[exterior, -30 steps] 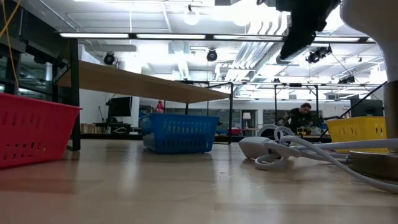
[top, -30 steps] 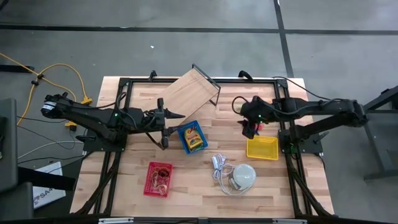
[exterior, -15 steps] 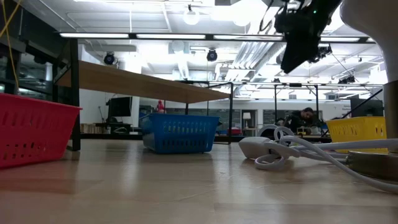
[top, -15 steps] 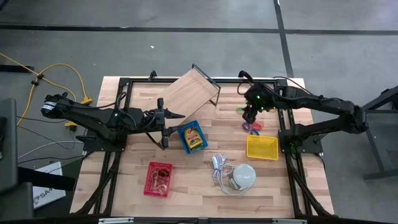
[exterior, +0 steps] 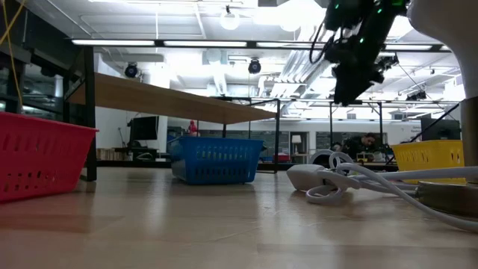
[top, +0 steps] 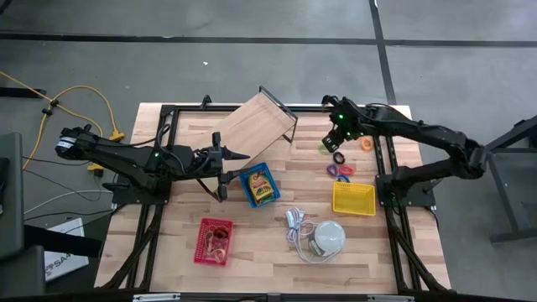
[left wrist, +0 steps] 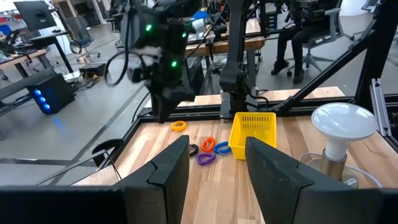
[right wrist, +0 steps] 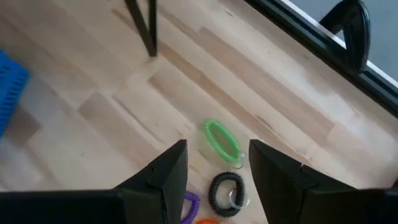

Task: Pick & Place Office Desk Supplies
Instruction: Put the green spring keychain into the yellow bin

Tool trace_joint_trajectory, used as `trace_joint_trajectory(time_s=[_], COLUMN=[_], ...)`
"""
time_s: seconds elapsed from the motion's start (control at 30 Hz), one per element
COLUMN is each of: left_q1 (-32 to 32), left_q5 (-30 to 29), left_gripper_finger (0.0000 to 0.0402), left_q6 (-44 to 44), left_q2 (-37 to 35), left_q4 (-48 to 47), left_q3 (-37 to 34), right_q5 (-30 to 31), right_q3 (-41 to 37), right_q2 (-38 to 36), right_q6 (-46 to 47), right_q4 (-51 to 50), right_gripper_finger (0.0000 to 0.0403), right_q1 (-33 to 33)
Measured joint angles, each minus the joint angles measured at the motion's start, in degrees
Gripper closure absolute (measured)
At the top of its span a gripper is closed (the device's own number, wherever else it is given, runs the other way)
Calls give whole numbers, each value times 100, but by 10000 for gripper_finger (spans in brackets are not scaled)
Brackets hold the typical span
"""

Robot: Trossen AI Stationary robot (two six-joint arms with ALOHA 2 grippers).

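Note:
Small coiled rings lie loose on the table's far right: a green one point(right wrist: 221, 140), a black one point(right wrist: 225, 190), a purple one point(right wrist: 189, 202) and an orange ring point(top: 366, 143). My right gripper point(right wrist: 214, 171) hangs open above the green and black rings point(top: 338, 158), pointing steeply down and touching nothing. My left gripper point(top: 221, 174) waits open and level at the table's left-middle, beside the blue basket point(top: 260, 184) that holds yellow-green packets. A red basket point(top: 214, 242) holds tan rubber bands.
A yellow basket point(top: 353, 200) stands just near-side of the rings. A white dome lamp point(top: 327, 239) with its cord point(top: 295, 222) sits at the near middle. A tilted wooden board on a black frame point(top: 252, 126) stands at the far middle. Black rails border the table.
My right gripper has swung toward the table's far edge, from over the purple and orange rings by the yellow basket to above the green and black rings. It sank a little and rolled as it went. It stayed open.

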Motion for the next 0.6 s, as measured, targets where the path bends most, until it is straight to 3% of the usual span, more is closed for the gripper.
trace_joint_trajectory(time_s=[0.27, 0.6], left_q1=[0, 0], left_q5=[0, 0], left_gripper_finger=[252, 252], left_q6=[0, 0], left_q2=[0, 0], left_q4=[0, 0], left_q3=[0, 0], right_q5=[-726, -697], right_q3=[0, 0], right_q2=[884, 1535], right_q6=[-1296, -1347], right_q4=[309, 312], right_gripper_finger=[244, 244], right_q1=[-285, -355])
